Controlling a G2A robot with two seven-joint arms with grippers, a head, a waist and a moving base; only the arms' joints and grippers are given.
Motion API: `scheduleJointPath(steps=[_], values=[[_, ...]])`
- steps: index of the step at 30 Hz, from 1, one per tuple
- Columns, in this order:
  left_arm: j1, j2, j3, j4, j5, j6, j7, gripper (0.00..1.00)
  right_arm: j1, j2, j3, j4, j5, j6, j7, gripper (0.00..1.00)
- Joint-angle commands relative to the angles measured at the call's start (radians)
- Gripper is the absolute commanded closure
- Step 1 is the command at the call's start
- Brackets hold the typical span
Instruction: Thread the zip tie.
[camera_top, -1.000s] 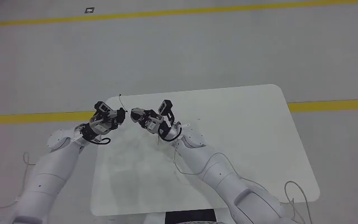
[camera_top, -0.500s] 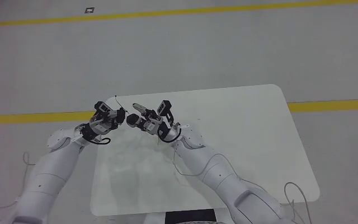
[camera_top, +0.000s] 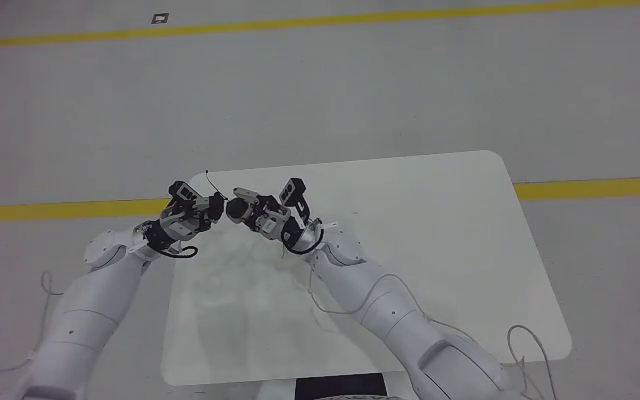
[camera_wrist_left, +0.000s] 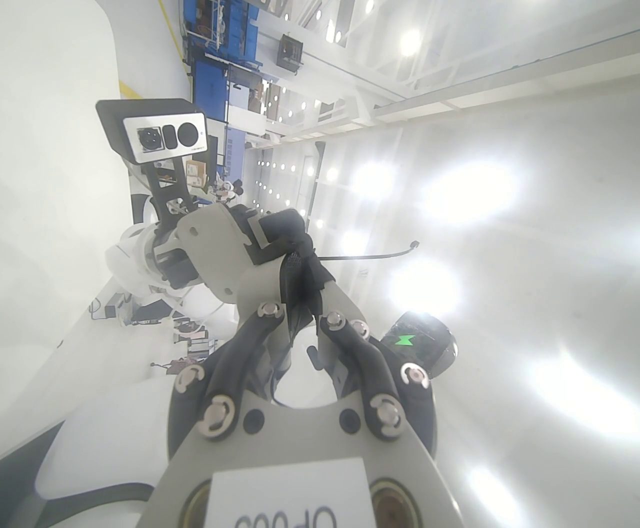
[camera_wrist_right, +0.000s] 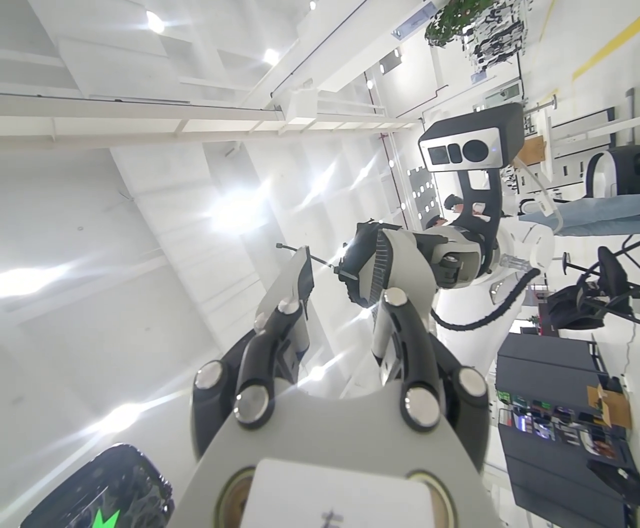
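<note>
Left tool (camera_wrist_left: 302, 272) of mine is clamping the zip tie (camera_wrist_left: 360, 258) above the surface's (camera_top: 450, 250) ten o'clock corner, free end pointing to eleven o'clock, while my right tool (camera_wrist_right: 345, 270) is hanging open beside it, risking bumping that thin end off line.

White table (camera_top: 450, 250), rectangular with rounded corners, seen from above. Its matte top bears faint grey scuff marks (camera_top: 235, 290) toward the left edge. It stands on a grey floor (camera_top: 400, 90) crossed by yellow lines (camera_top: 300, 22).
</note>
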Motion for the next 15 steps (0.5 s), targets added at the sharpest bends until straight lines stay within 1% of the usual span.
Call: scheduleJointPath(steps=[1, 5, 7, 11, 13, 14, 15], values=[[0.000, 0.000, 0.000, 0.000, 0.000, 0.000, 0.000, 1.00, 0.000, 0.000, 0.000, 0.000, 0.001, -0.002, 0.001, 0.76], [0.000, 0.000, 0.000, 0.000, 0.000, 0.000, 0.000, 1.00, 0.002, -0.001, 0.000, 0.001, 0.002, -0.004, 0.001, 0.79], [0.000, 0.000, 0.000, 0.000, 0.000, 0.000, 0.000, 1.00, 0.003, -0.002, 0.000, 0.002, 0.003, -0.004, 0.002, 0.79], [0.000, 0.000, 0.000, 0.000, 0.000, 0.000, 0.000, 1.00, 0.005, -0.003, -0.001, 0.005, 0.004, -0.004, 0.003, 0.83], [0.000, 0.000, 0.000, 0.000, 0.000, 0.000, 0.000, 1.00, 0.006, -0.003, -0.001, 0.007, 0.004, -0.004, 0.004, 0.87], [0.000, 0.000, 0.000, 0.000, 0.000, 0.000, 0.000, 1.00, 0.006, -0.003, -0.001, 0.007, 0.004, -0.005, 0.004, 0.87], [0.000, 0.000, 0.000, 0.000, 0.000, 0.000, 0.000, 1.00, 0.006, -0.004, -0.001, 0.008, 0.004, -0.005, 0.004, 0.94]])
